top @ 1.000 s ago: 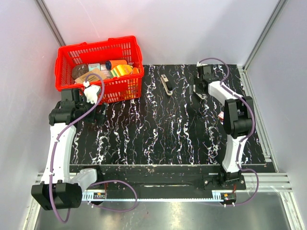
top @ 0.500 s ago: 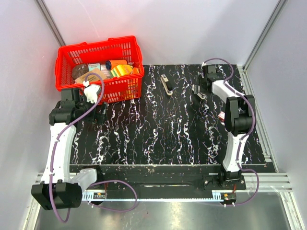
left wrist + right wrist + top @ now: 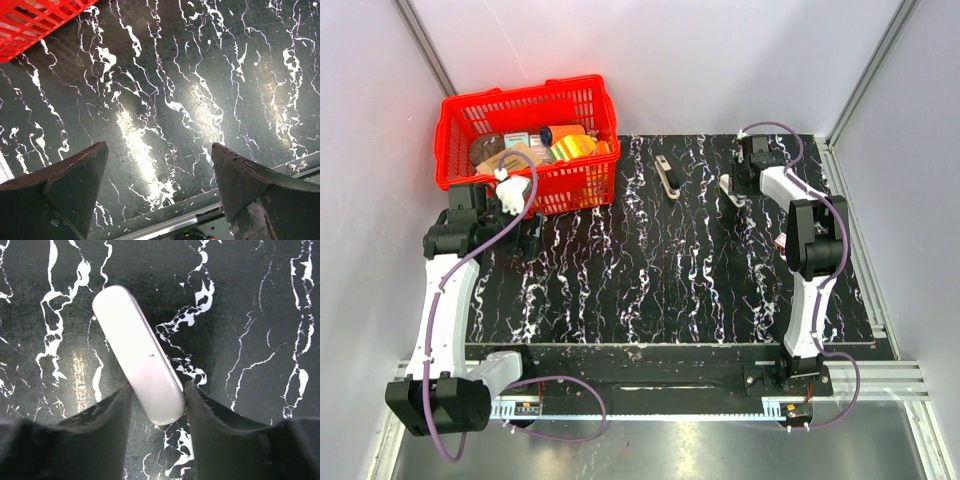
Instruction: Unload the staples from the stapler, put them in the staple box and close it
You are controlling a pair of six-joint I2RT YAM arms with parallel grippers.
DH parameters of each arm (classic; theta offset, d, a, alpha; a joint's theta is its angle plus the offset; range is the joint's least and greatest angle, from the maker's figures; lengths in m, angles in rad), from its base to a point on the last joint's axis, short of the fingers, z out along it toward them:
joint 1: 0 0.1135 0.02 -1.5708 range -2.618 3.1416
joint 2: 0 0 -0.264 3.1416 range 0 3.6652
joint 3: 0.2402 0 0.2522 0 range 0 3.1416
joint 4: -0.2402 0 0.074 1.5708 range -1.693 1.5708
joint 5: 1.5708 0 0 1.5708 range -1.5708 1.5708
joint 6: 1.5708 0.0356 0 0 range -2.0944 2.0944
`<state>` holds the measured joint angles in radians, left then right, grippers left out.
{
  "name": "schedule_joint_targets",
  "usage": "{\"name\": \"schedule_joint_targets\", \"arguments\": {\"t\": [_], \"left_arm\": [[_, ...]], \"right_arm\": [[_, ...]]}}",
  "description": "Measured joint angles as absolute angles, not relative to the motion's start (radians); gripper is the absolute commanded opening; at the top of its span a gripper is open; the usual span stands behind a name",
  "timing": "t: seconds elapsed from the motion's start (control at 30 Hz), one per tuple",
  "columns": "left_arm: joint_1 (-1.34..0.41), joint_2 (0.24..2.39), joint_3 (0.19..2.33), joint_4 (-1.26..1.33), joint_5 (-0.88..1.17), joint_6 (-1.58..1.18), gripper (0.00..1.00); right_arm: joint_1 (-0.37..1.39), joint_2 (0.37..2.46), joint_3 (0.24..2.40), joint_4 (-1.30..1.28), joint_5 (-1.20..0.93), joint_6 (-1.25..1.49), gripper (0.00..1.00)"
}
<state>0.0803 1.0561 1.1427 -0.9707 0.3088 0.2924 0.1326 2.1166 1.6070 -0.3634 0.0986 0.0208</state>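
1. change of state. over the last second the right gripper point(image 3: 156, 390) narrows its jaws around the white oblong stapler point(image 3: 137, 352). in the right wrist view both fingers point(image 3: 117, 412) now appear to touch the long sides of the piece near its closer end, so the gripper is pinching it. the piece lies flat and diagonal on the table point(image 3: 650, 280). in the top view the right wrist shifts only slightly, at the far right of the table.

2. left arm. the left gripper point(image 3: 157, 146) hangs over bare marbled surface with its jaws spread wide and nothing between them. its place just in front of the red basket point(image 3: 530, 95) is unchanged.

3. task object. the white stapler is in the right gripper's grip. the other, black-topped stapler point(image 3: 667, 177) lies on the table at the far middle, between the red basket and the right gripper and apart from both. it has not moved. neither gripper touches it.

4. meaning for the task. the grip is on the white stapler, not on the black-topped one, so work on the white stapler is under way. whether the stapler holds staples cannot be told from these views.

5. surroundings and obstructions. the red basket holds several packed goods and stands at the far left, clear of the stapler. nothing lies between the stapler and either arm. the right arm is occupied while it holds the white stapler.
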Motion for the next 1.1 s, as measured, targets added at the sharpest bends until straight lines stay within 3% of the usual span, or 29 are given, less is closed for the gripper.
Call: {"name": "schedule_joint_targets", "arguments": {"t": [0.07,0.27,0.53,0.8,1.1], "left_arm": [[0.080,1.062,1.143,-0.970,0.319,0.289,0.97],[0.080,1.061,1.143,-0.970,0.326,0.273,0.99],[0.091,1.035,1.143,-0.973,0.312,0.249,0.99],[0.093,0.989,1.141,-0.989,0.294,0.246,0.99],[0.097,0.899,1.100,-1.011,0.238,0.252,0.99]], "right_arm": [[0.133,2.117,1.604,-0.361,0.086,0.026,0.31],[0.131,2.104,1.578,-0.338,0.050,0.072,0.13],[0.216,1.967,1.394,-0.316,0.020,0.186,0.12],[0.487,1.812,1.257,-0.353,0.100,0.304,0.08],[0.770,1.801,1.259,-0.409,0.185,0.444,0.03]]}}
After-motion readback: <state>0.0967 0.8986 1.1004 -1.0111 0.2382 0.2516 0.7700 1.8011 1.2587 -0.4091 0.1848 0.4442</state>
